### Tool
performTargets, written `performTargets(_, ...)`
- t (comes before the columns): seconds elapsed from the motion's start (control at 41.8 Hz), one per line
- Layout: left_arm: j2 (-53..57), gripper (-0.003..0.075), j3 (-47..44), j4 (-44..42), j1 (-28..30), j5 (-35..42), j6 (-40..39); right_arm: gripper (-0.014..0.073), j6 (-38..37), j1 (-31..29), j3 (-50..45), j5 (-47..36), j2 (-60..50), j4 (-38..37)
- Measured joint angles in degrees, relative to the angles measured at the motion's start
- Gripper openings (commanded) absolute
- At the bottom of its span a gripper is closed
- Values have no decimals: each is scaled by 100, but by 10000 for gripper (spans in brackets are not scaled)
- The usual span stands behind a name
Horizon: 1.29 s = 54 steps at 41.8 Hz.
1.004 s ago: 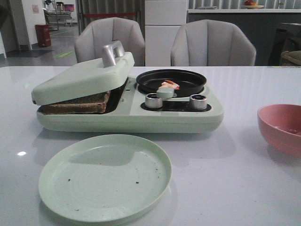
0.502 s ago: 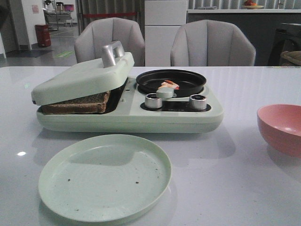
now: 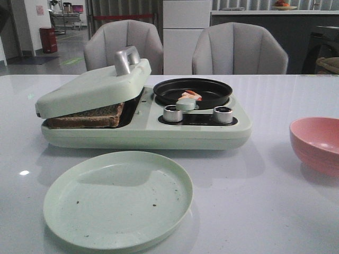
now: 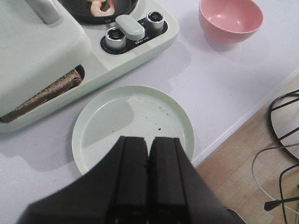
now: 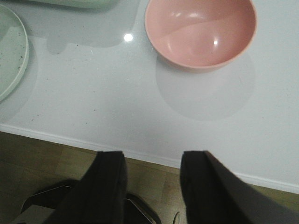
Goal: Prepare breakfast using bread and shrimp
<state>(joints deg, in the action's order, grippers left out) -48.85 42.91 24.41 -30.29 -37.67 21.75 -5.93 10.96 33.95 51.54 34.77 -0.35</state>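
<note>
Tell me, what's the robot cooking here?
Nothing is being held right now. The bread sits inside the green sandwich maker with the lid resting on it, and the shrimp lies in the small black pan. The left gripper is shut above the empty green plate. The right gripper is open near the pink bowl.
</note>
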Motion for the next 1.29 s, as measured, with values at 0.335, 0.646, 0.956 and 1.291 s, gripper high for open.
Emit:
performTargets(0.335,0,102,0,0,0,0,0,129,0,0,-180,28,-441,0)
performTargets(0.646,0,102,0,-722,313,25,-577,47,5,0,-190,-4,-453,35)
performTargets(0.956,0,101,0,-1496,1078,50,-1118,47,5,0,-182,-61,-453,35)
performTargets(1.291,0,101,0,-1511,1163,59,-1151,47,5,0,-182,-61,-453,35)
